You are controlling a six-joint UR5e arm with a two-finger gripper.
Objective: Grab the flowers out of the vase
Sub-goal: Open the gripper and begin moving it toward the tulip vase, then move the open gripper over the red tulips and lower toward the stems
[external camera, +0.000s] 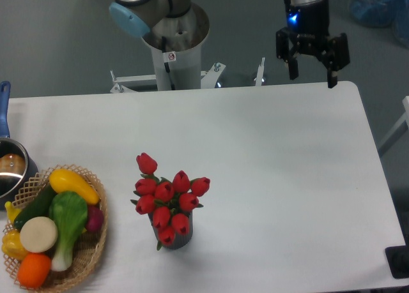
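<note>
Gripper (312, 68): black, two fingers spread apart, nothing between them; hangs pointing down above the table's far edge, right of centre. A blue light glows on the wrist above it.
Arm: base column stands behind the far edge, left of the gripper; grey joint with a light-blue cap at top. The link between base and gripper runs out of view.
Writing: small red-and-white sticker (170, 56) on the column, too small to read. No other lettering visible.
Flowers (167, 202): red tulip buds with green leaves, standing in the vase, leaning slightly; one bud sticks out at upper left.
Vase (181, 239): dark grey, mostly hidden under the blooms; near the table's front, left of centre, well apart from the gripper.
Table (287, 178): white, rounded corners.
Basket (89, 255): wicker, at front left, near the vase but not touching; holds yellow, green, white, orange and purple vegetables.
Pot (9, 168): metal, blue handle, at left edge, touching the basket's rim or just beside it; cannot tell which.
</note>
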